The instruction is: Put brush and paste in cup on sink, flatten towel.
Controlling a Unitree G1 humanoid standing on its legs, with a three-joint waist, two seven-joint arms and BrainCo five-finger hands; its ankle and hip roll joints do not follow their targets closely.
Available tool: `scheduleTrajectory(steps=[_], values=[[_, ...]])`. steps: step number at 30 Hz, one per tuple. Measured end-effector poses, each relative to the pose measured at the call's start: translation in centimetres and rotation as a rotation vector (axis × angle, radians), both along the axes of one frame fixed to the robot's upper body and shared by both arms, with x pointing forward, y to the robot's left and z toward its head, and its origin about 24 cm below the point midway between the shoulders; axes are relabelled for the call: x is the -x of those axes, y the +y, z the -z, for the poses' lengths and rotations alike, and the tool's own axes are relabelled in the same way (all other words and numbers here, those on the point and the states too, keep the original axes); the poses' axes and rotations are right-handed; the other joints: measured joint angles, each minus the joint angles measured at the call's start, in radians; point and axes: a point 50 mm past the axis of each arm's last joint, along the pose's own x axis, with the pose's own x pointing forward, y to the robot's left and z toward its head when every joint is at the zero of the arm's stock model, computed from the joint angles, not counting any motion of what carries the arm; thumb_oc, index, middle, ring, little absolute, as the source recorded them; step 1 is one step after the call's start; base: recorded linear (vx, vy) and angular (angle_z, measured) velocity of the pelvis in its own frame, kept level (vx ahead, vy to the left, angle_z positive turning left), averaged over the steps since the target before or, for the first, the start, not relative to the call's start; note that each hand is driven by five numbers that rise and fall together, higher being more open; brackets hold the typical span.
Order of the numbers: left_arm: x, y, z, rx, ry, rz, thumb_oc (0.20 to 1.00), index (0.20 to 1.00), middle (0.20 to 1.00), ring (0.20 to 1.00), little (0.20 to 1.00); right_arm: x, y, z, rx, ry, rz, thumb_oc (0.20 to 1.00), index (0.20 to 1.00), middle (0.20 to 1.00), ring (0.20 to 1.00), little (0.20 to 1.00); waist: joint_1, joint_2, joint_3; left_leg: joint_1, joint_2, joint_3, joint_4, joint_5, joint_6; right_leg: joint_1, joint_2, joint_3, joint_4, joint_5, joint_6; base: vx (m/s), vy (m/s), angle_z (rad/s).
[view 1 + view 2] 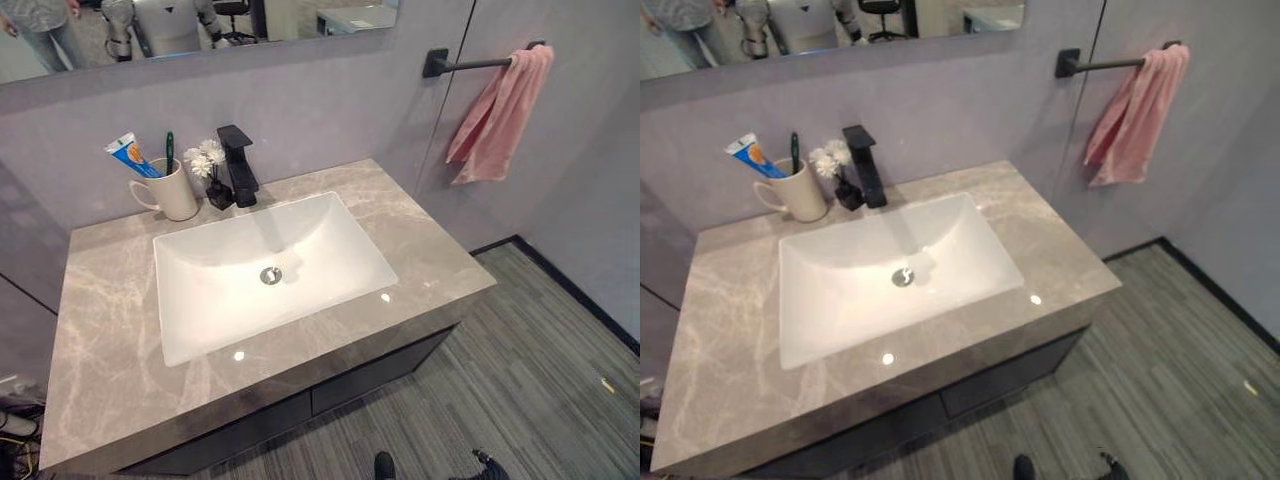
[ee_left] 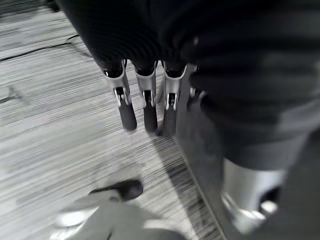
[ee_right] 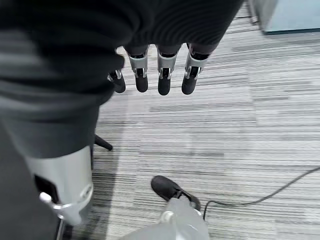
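The left robot hand (image 2: 145,100) hung over the striped grey floor (image 2: 60,130) with its fingers (image 2: 126,112) straight and relaxed, holding nothing; the right robot hand (image 3: 160,75) hung the same way over the floor, its fingers (image 3: 163,82) loose and released, nothing in them; both robot hands were well apart from the sink and from everything on it. Far from either robot hand, the cup (image 1: 176,190), a cream mug, stood upright on the marble surface (image 1: 100,330) at the rear corner on the robot's left side, just beside the white basin (image 1: 270,270); the paste (image 1: 132,156), a white and blue tube, stood tilted in the cup, leaning toward the robot's left, and the brush (image 1: 169,152), with a green handle, stood nearly upright in the same cup beside it. A small bunch of white flowers (image 1: 205,158) stood between the cup and the black faucet (image 1: 238,165), which rose at the back edge of the basin. The towel (image 1: 500,115), pink, hung bunched and creased from the end of a black bar (image 1: 470,65) on the wall toward the robot's right, well apart from both robot hands and not spread flat. A mirror (image 1: 200,25) ran along the wall above the sink.
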Motion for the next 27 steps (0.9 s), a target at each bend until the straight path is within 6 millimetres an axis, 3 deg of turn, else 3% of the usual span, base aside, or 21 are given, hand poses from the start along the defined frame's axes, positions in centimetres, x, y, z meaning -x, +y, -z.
scheduleTrajectory(steps=[1, 2, 3, 4, 5, 7, 8, 10, 11, 12, 13, 14, 15, 16, 17, 18, 21, 22, 24, 25, 27], values=[[-1.5, 0.8, -0.6, -0.058, -0.018, 0.209, 1.000, 1.000, 1.000, 1.000, 1.000, -1.6, 1.2, 0.2, -0.032, -0.035, 0.005, 1.000, 1.000, 1.000, 1.000, 1.000, 0.001, 0.003, 0.001, 0.015, 0.004, 0.050, -0.036, 0.004, 0.008, -0.043, 0.022, 0.071, 0.008, 0.032, 0.037, -0.19, 0.007, -1.96], [-3.5, 0.7, -0.9, -0.079, -0.053, 0.289, 1.000, 1.000, 1.000, 1.000, 1.000, -2.5, 2.3, 0.4, -0.052, -0.033, -0.010, 1.000, 1.000, 1.000, 1.000, 1.000, -0.003, 0.006, 0.017, 0.019, 0.005, 0.091, -0.048, 0.001, 0.012, -0.068, 0.030, 0.088, 0.006, 0.057, 0.037, -0.18, 0.028, -1.86], [-5.1, -0.1, -1.1, -0.075, -0.050, 0.385, 1.000, 1.000, 1.000, 1.000, 1.000, -2.4, 3.0, 0.6, -0.063, -0.016, -0.009, 1.000, 1.000, 1.000, 1.000, 1.000, -0.043, -0.018, 0.041, 0.023, -0.011, 0.143, -0.040, -0.008, 0.022, -0.070, 0.019, 0.041, -0.033, 0.100, 0.019, -0.20, 0.045, -1.55], [-5.8, -1.0, -1.2, -0.064, -0.080, 0.400, 1.000, 1.000, 1.000, 1.000, 1.000, -2.0, 3.1, 0.9, -0.061, 0.009, -0.008, 1.000, 1.000, 1.000, 1.000, 1.000, -0.051, -0.016, 0.053, 0.029, -0.012, 0.170, -0.042, -0.021, 0.029, -0.072, 0.017, -0.018, -0.048, 0.069, 0.023, -0.13, 0.061, -0.99], [-7.0, -3.0, -1.3, -0.024, -0.131, 0.399, 1.000, 1.000, 1.000, 1.000, 1.000, -0.1, 2.0, 1.2, -0.034, 0.078, 0.039, 1.000, 1.000, 1.000, 1.000, 1.000, -0.051, 0.003, 0.056, 0.043, 0.010, 0.212, -0.056, -0.008, 0.031, -0.098, 0.013, -0.144, 0.002, -0.004, -0.046, -0.09, 0.035, -0.87], [-6.8, -4.7, -1.1, 0.033, -0.152, 0.403, 1.000, 1.000, 1.000, 1.000, 1.000, 1.4, 1.0, 1.4, -0.010, 0.130, 0.083, 1.000, 1.000, 1.000, 1.000, 1.000, -0.006, 0.066, 0.064, 0.068, 0.095, 0.324, -0.065, -0.004, 0.018, -0.124, 0.021, -0.431, 0.172, -0.079, -0.072, -0.08, -0.006, -1.16], [-6.4, -4.8, -1.0, 0.039, -0.148, 0.397, 1.000, 1.000, 1.000, 1.000, 1.000, 1.7, 0.8, 1.4, -0.007, 0.132, 0.088, 1.000, 1.000, 1.000, 1.000, 1.000, -0.003, 0.074, 0.056, 0.072, 0.117, 0.331, -0.066, -0.015, 0.009, -0.127, 0.025, -0.434, 0.215, -0.088, -0.060, -0.09, -0.010, -1.20], [-6.1, -3.4, -1.0, 0.004, -0.124, 0.379, 1.000, 1.000, 1.000, 1.000, 1.000, 2.4, 0.7, 1.4, -0.009, 0.143, 0.102, 1.000, 1.000, 1.000, 1.000, 1.000, 0.017, 0.039, 0.039, 0.107, 0.124, 0.397, -0.055, -0.005, -0.018, -0.098, -0.007, -0.492, 0.315, -0.130, -0.094, -0.09, -0.024, -0.96], [-6.0, -2.0, -1.0, -0.031, -0.103, 0.356, 1.000, 1.000, 1.000, 1.000, 1.000, 2.6, 0.6, 1.4, -0.005, 0.143, 0.105, 1.000, 1.000, 1.000, 1.000, 1.000, 0.008, 0.003, 0.025, 0.118, 0.112, 0.412, -0.031, -0.012, -0.023, -0.074, 0.026, -0.489, 0.254, -0.147, -0.187, -0.10, -0.043, -1.37], [-5.3, -1.2, -0.8, -0.047, -0.068, 0.322, 1.000, 1.000, 1.000, 1.000, 1.000, 1.2, 0.6, 1.2, -0.003, 0.105, 0.092, 1.000, 1.000, 1.000, 1.000, 1.000, 0.009, -0.006, 0.030, 0.091, 0.127, 0.431, 0.044, -0.041, -0.002, -0.067, 0.039, -0.465, 0.214, -0.113, -0.208, -0.08, -0.050, -1.33], [-5.5, -0.8, -0.9, -0.057, -0.066, 0.302, 1.000, 1.000, 1.000, 1.000, 1.000, 0.7, 0.5, 1.0, 0.001, 0.088, 0.092, 1.000, 1.000, 1.000, 1.000, 1.000, -0.002, -0.025, 0.037, 0.071, 0.104, 0.412, 0.071, -0.068, 0.019, -0.069, 0.051, -0.425, 0.181, -0.095, -0.202, -0.04, -0.069, -1.54], [-5.6, -1.2, -0.9, -0.047, -0.070, 0.294, 1.000, 1.000, 1.000, 1.000, 1.000, -0.2, -0.3, 0.7, 0.028, 0.071, 0.093, 1.000, 1.000, 1.000, 1.000, 1.000, 0.003, -0.005, 0.039, 0.042, 0.047, 0.388, 0.027, -0.083, 0.045, -0.065, 0.091, -0.406, 0.079, -0.020, -0.128, -0.02, -0.103, -1.72], [-5.3, -1.8, -0.7, -0.027, -0.071, 0.284, 1.000, 1.000, 1.000, 1.000, 1.000, -1.5, -1.1, 0.1, 0.056, 0.041, 0.089, 1.000, 1.000, 1.000, 1.000, 1.000, 0.006, 0.056, 0.037, 0.021, 0.028, 0.364, -0.075, -0.057, 0.084, -0.052, 0.139, -0.426, -0.024, 0.038, 0.018, 0.03, -0.196, -2.44], [-5.2, -1.6, -0.7, -0.022, -0.067, 0.220, 1.000, 1.000, 1.000, 1.000, 1.000, -2.5, -1.0, -0.1, 0.050, 0.017, 0.100, 1.000, 1.000, 1.000, 1.000, 1.000, 0.025, 0.062, 0.056, 0.047, 0.042, 0.423, -0.068, -0.010, 0.051, -0.049, 0.114, -0.556, 0.036, -0.076, -0.058, 0.03, -0.170, -1.88], [-5.5, -1.5, -0.7, -0.022, -0.074, 0.200, 1.000, 1.000, 1.000, 1.000, 1.000, -2.2, -0.8, 0.0, 0.044, 0.019, 0.100, 1.000, 1.000, 1.000, 1.000, 1.000, 0.014, 0.066, 0.057, 0.053, 0.049, 0.437, -0.068, -0.016, 0.058, -0.053, 0.100, -0.609, 0.071, -0.094, -0.071, 0.07, -0.203, -1.31], [-5.3, -1.4, -0.7, -0.016, -0.075, 0.161, 1.000, 1.000, 1.000, 1.000, 1.000, -0.9, -0.8, 0.4, 0.043, 0.054, 0.110, 1.000, 1.000, 1.000, 1.000, 1.000, 0.004, 0.075, 0.057, 0.075, 0.068, 0.466, -0.070, -0.021, 0.048, -0.066, 0.076, -0.620, 0.173, -0.128, -0.100, 0.10, -0.237, -0.67], [-4.6, -1.0, -0.6, -0.030, -0.071, 0.144, 1.000, 1.000, 1.000, 1.000, 1.000, 1.4, -0.7, 0.8, 0.033, 0.095, 0.132, 1.000, 1.000, 1.000, 1.000, 1.000, -0.002, 0.055, 0.021, 0.111, 0.096, 0.519, -0.066, -0.021, 0.004, -0.090, 0.043, -0.503, 0.313, -0.239, -0.087, 0.11, -0.271, -0.56], [-4.5, -0.9, -0.6, -0.031, -0.071, 0.131, 1.000, 1.000, 1.000, 1.000, 1.000, 2.3, -0.7, 0.9, 0.027, 0.108, 0.147, 1.000, 1.000, 1.000, 1.000, 1.000, -0.002, 0.044, 0.021, 0.113, 0.102, 0.518, -0.045, -0.021, -0.001, -0.071, 0.057, -0.498, 0.287, -0.255, -0.151, 0.09, -0.306, -0.14], [-4.7, -0.6, -0.7, -0.039, -0.080, 0.109, 1.000, 1.000, 1.000, 1.000, 1.000, 3.3, -0.8, 1.0, 0.018, 0.123, 0.186, 1.000, 1.000, 1.000, 1.000, 1.000, 0.002, 0.019, 0.031, 0.074, 0.165, 0.512, 0.151, -0.028, -0.013, 0.000, 0.102, -0.467, 0.181, -0.229, -0.212, 0.08, -0.308, -0.29], [-4.5, -0.4, -0.7, -0.040, -0.080, 0.088, 1.000, 1.000, 1.000, 1.000, 1.000, 3.2, -0.8, 1.0, 0.015, 0.113, 0.189, 1.000, 1.000, 1.000, 1.000, 1.000, 0.006, 0.008, 0.036, 0.046, 0.194, 0.494, 0.256, -0.034, -0.028, 0.033, 0.113, -0.453, 0.139, -0.212, -0.230, 0.02, -0.165, -0.66], [-4.3, -0.1, -0.7, -0.024, -0.104, 0.009, 1.000, 1.000, 1.000, 1.000, 1.000, 2.3, -1.5, 0.7, 0.031, 0.092, 0.181, 1.000, 1.000, 1.000, 1.000, 1.000, 0.030, 0.011, 0.040, -0.018, 0.205, 0.311, 0.357, -0.053, -0.080, 0.077, 0.156, -0.384, 0.071, -0.181, -0.248, 0.01, -0.071, -0.93]])
